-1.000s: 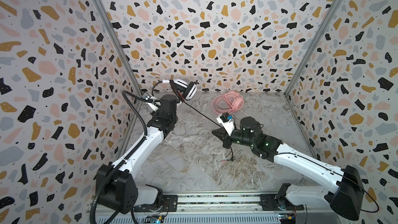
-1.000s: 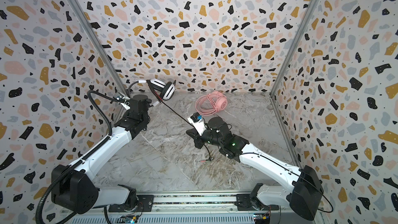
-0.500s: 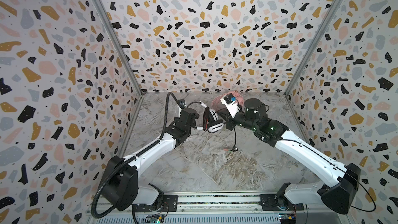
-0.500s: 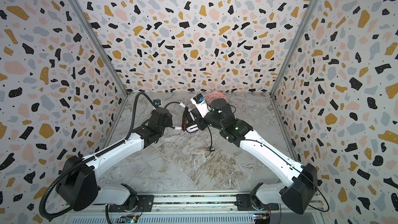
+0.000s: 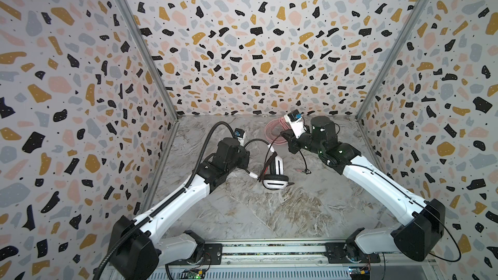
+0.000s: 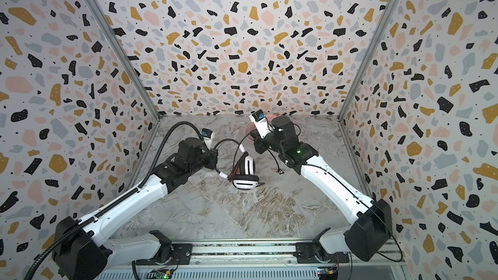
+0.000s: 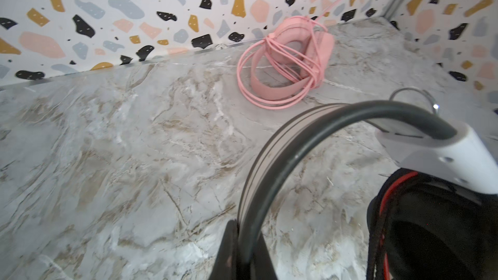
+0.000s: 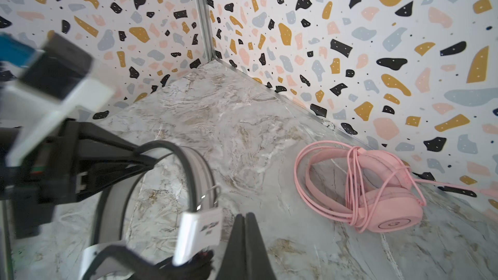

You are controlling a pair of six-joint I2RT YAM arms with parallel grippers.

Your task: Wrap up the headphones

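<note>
- The left hand [image 7: 246,241] sits at the bottom centre of the frame, its dark jaws closed on the headband of the white headset [image 7: 296,136].
- The band arcs up and rightward to a white yoke. A black ear cushion [image 7: 431,238] edged by a red cable [image 7: 384,211] fills the lower right corner.
- The pink headset [image 7: 293,49] lies on the marble tabletop [image 7: 121,144] at upper right, near the terrazzo wall [image 7: 134,9], with its pink cable [image 7: 258,98] looped around it.
</note>
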